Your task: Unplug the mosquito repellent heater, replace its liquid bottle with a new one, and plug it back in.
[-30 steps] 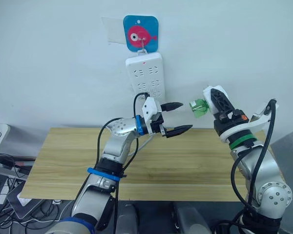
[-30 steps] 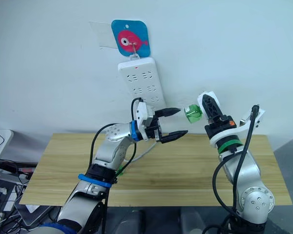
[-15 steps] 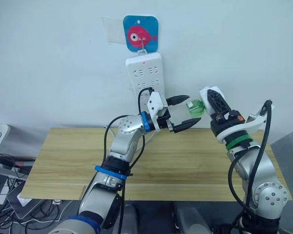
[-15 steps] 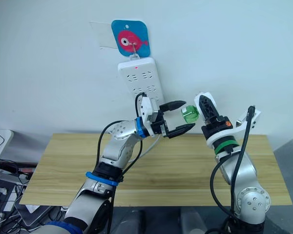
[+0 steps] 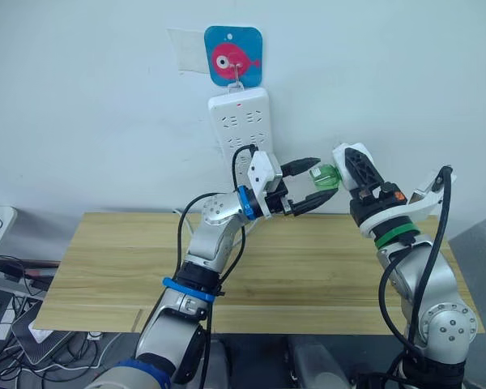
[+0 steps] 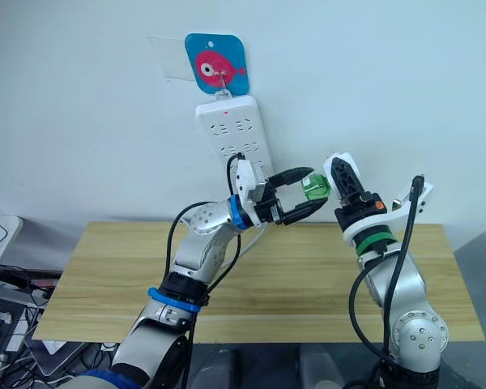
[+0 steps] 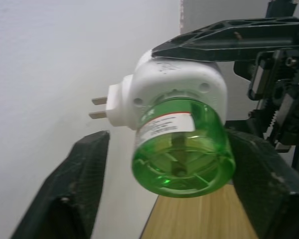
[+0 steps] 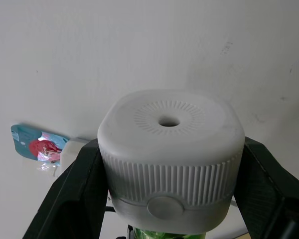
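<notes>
Mosquito repellent heater (image 8: 170, 159), prongs bare, clamped between right gripper (image 5: 352, 170) fingers, held in air before the wall. Its liquid bottle (image 7: 182, 149) projects toward left gripper (image 5: 312, 185), whose spread fingers flank it; contact cannot be made out. Bottle neck hidden inside heater. Power strip (image 5: 243, 130) beyond the left gripper.

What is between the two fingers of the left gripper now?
The green liquid bottle, screwed into the mosquito repellent heater, sits between the left gripper's open fingers, apparently untouched; the left wrist view shows it.
</notes>
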{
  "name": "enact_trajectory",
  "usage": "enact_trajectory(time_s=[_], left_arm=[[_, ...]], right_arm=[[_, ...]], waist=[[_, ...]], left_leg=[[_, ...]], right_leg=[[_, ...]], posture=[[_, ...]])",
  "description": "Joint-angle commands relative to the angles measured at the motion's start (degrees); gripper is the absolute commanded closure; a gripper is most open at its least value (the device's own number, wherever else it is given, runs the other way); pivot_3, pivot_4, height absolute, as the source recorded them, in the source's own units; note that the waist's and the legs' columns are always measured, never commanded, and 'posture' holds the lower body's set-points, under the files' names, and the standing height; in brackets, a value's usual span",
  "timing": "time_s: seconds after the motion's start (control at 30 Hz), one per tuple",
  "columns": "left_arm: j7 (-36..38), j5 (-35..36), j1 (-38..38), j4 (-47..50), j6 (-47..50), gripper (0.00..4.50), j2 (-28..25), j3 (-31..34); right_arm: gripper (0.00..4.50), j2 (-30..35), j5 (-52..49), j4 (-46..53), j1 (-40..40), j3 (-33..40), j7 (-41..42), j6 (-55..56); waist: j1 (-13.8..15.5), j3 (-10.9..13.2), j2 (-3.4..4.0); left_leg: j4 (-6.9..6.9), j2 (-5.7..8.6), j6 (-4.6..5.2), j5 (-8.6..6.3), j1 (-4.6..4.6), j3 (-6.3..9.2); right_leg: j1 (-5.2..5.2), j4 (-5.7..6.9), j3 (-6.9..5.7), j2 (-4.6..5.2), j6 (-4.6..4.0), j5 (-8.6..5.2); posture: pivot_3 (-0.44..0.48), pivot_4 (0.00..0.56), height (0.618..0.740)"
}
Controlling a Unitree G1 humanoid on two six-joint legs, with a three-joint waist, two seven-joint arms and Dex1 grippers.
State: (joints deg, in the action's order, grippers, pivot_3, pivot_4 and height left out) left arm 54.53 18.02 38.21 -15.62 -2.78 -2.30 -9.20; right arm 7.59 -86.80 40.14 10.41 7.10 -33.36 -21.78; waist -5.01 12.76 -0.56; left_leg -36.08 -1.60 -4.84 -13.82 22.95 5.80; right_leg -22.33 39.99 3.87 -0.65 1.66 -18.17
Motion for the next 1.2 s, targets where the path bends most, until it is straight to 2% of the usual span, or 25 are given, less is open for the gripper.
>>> enact_trajectory(time_s=[0.03, 0.07, 0.37, 0.5, 0.67, 0.77, 0.93, 1.2], left_arm=[[-0.9, 0.7, 0.1, 2.2, 0.2, 2.09, 0.6, 0.2], [-1.0, 0.7, 0.0, 2.1, 0.2, 2.22, 0.7, 0.1], [-1.2, 0.1, 1.1, 1.0, 0.0, 2.22, 1.0, 0.1], [2.0, 0.7, 2.0, 0.5, -0.2, 2.22, -0.4, -0.1], [7.8, 1.3, 3.3, -1.3, -0.2, 2.22, -3.0, -0.4], [14.1, 1.7, 4.5, -3.0, -1.7, 2.22, -5.0, -1.0], [22.5, 1.6, 5.2, -4.9, -4.3, 2.22, -7.2, -1.7], [27.9, 1.1, 2.4, -2.7, -7.3, 2.22, -8.7, -2.8]], right_arm=[[1.49, 0.2, -1.5, 3.2, 0.8, -1.0, -0.1, 1.0], [1.49, 0.1, -1.5, 3.3, 0.8, -1.1, -0.2, 1.1], [1.49, 0.7, -1.7, 3.8, 0.1, -2.0, 0.1, 1.4], [0.09, 4.6, -6.0, 3.1, -2.7, -0.2, 2.8, -0.3], [0.04, 16.6, -19.9, 0.1, -6.2, 4.4, 6.3, -5.6], [0.04, 21.6, -25.8, -4.8, -6.4, 7.9, 10.6, -11.5], [0.04, 32.1, -26.2, -13.6, -5.4, 10.3, 27.2, -29.2], [0.04, 42.5, -26.2, -28.7, 1.8, 9.7, 42.1, -46.7]], waist=[[0.0, 0.0, 0.0], [0.0, 0.0, 0.0], [0.0, 0.0, 0.01], [0.0, 0.0, 0.01], [-0.1, 0.0, 0.01], [-0.1, 0.0, 0.0], [-0.1, 0.0, 0.0], [0.1, 0.0, -0.01]], left_leg=[[0.0, 0.0, 0.0, 0.0, 0.0, 0.0], [-0.01, 0.0, 0.0, 0.0, 0.0, -0.01], [-0.02, 0.0, 0.0, 0.0, -0.01, -0.01], [-0.02, 0.0, 0.0, 0.0, -0.01, 0.0], [-0.05, 0.03, 0.01, 0.0, 0.0, -0.04], [-0.11, 0.05, 0.02, 0.0, -0.03, -0.05], [-0.09, 0.04, 0.04, 0.01, -0.05, -0.07], [-0.18, 0.04, 0.06, 0.0, -0.02, -0.07]], right_leg=[[0.0, 0.0, 0.01, 0.0, 0.0, 0.0], [0.0, 0.01, 0.01, 0.0, 0.0, 0.0], [0.0, 0.03, 0.01, 0.0, 0.0, 0.0], [0.01, 0.03, 0.0, 0.0, 0.0, 0.0], [0.03, 0.02, 0.02, 0.02, 0.0, 0.0], [0.08, 0.03, 0.04, 0.0, 0.01, 0.01], [0.08, 0.04, 0.06, -0.04, 0.0, 0.02], [0.1, 0.03, 0.06, -0.04, 0.0, 0.02]], posture=[[-0.09, 0.165, 0.74], [-0.09, 0.165, 0.74], [-0.098, 0.164, 0.74], [-0.105, 0.165, 0.74], [-0.116, 0.171, 0.74], [-0.119, 0.178, 0.74], [-0.111, 0.186, 0.74], [-0.074, 0.194, 0.74]])
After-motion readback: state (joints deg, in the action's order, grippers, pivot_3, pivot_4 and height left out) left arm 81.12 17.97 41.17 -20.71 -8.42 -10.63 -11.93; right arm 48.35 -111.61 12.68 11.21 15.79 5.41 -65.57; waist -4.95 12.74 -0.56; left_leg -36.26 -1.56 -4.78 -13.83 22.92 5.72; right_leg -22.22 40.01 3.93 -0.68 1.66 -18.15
